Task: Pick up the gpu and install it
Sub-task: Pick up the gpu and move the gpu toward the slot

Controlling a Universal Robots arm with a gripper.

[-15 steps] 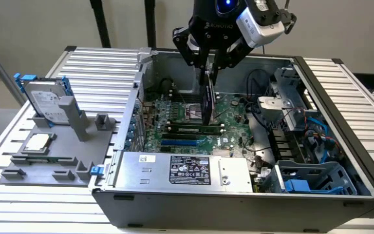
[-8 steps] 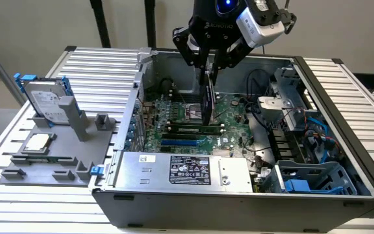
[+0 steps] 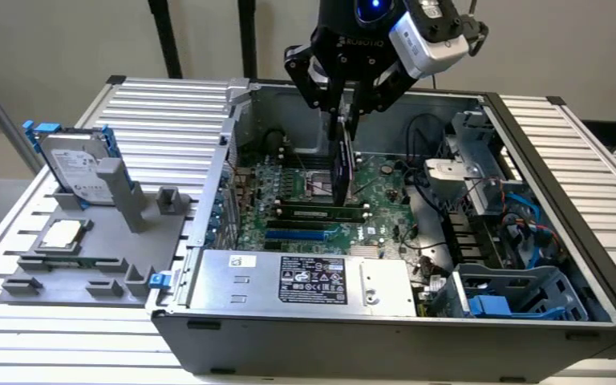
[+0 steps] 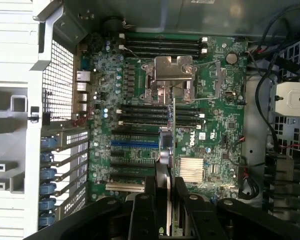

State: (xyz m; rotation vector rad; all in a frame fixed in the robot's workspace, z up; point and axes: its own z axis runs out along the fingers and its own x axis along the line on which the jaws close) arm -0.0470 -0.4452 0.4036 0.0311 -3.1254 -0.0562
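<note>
Gpu [image 3: 342,164], a thin flat card (edge-on), hangs pinched in the gripper [image 3: 346,112], apparently above the green motherboard [image 4: 215,125].

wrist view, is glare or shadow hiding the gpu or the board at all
Wrist view: the ribbed white surface is washed out, the socket bracket glints, the gripper holding the gpu edge-on is a dark mass, but the motherboard is evenly lit. Exterior view: soft even light, no hard shadows, the gpu dark against the motherboard.
</note>
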